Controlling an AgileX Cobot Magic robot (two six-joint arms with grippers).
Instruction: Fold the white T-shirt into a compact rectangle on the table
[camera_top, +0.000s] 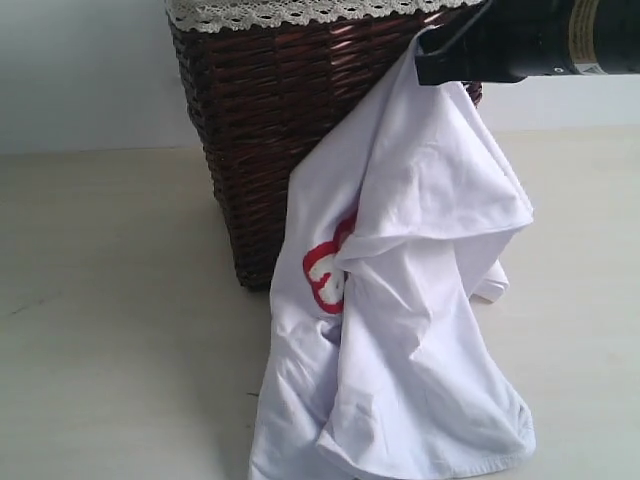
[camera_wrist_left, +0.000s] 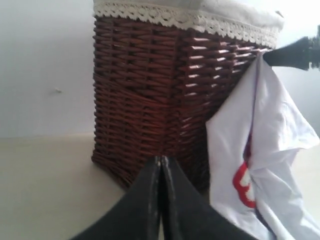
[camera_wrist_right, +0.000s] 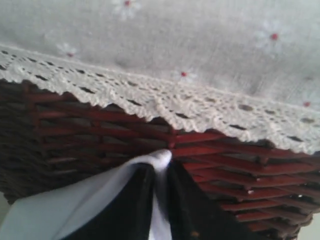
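The white T-shirt (camera_top: 420, 300) hangs in loose folds beside the basket, its lower end crumpled on the table (camera_top: 100, 300). Part of a red-outlined letter (camera_top: 325, 275) shows on it. My right gripper (camera_top: 425, 55) holds the shirt's top up near the basket rim. In the right wrist view a bunch of white fabric (camera_wrist_right: 75, 205) sits pinched between the jaws of the right gripper (camera_wrist_right: 161, 165). My left gripper (camera_wrist_left: 161, 160) is shut with nothing in it, high over the table in front of the basket, left of the hanging shirt (camera_wrist_left: 270, 150).
A tall dark brown wicker basket (camera_top: 270, 130) with a white lace-trimmed liner (camera_top: 280, 12) stands at the back, right behind the shirt. Pale table surface stretches to the left and right of it.
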